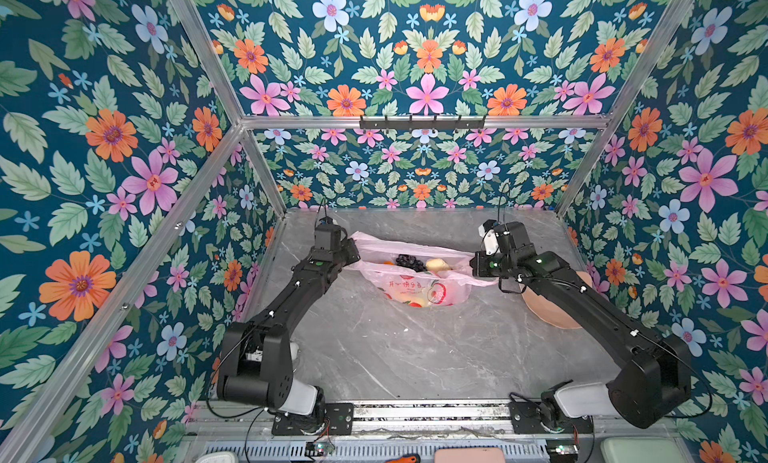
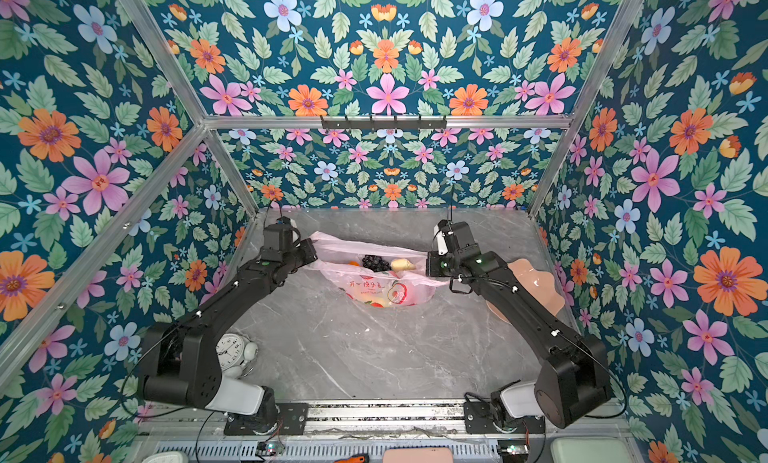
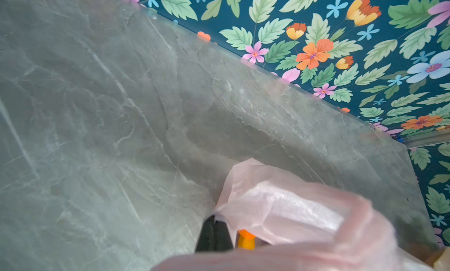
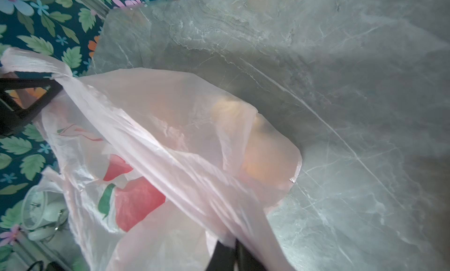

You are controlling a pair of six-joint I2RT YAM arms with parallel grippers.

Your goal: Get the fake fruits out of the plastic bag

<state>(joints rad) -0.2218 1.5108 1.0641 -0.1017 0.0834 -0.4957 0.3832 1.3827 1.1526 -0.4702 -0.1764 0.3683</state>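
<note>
Between two clamped pincers (image 1: 353, 260) (image 1: 478, 269) — pale pink crinkly plastic bag (image 1: 415, 290), mouth stretched, grapes (image 1: 409, 262) showing.

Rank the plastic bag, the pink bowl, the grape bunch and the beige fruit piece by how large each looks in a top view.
1. plastic bag, widest by far.
2. pink bowl, though an arm hides much of it, so its full size is unsure.
3. grape bunch.
4. beige fruit piece, close to the grapes in size; both are partly hidden by the bag.
</note>
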